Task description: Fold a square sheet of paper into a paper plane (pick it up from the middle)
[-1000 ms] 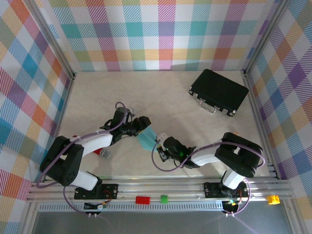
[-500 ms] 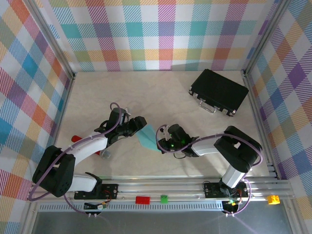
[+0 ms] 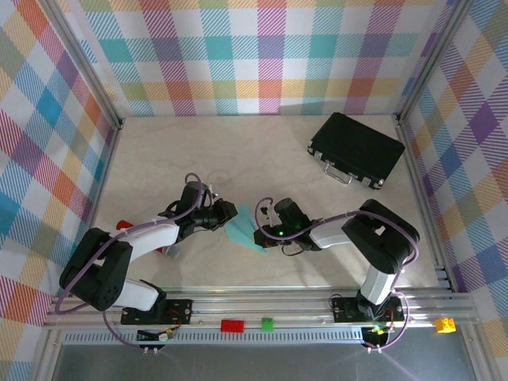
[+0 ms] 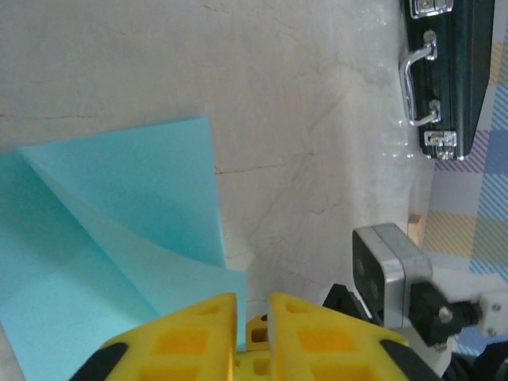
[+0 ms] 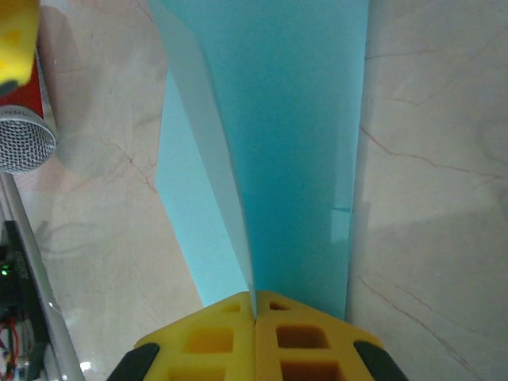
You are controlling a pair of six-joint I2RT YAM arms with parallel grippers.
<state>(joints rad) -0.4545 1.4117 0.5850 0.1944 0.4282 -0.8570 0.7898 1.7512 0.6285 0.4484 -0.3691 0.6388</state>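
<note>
The right gripper [image 5: 254,303] has its jaws pressed together on the folded light-blue square sheet of paper [image 3: 240,234], mid-table. The left gripper [image 4: 252,308] has its jaws a slit apart at the paper's edge; I cannot tell if they grip it. The black rectangular case [image 3: 357,149] lies well apart.

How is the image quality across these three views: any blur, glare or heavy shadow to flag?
Top external: evenly lit, sharp, soft shadows around the black case. Left wrist: the left end effector is blurred near the lens; glare on the table beside the case's handle. Right wrist: the right end effector is soft, the blue paper crisp, a shadow band on the table to its right.
</note>
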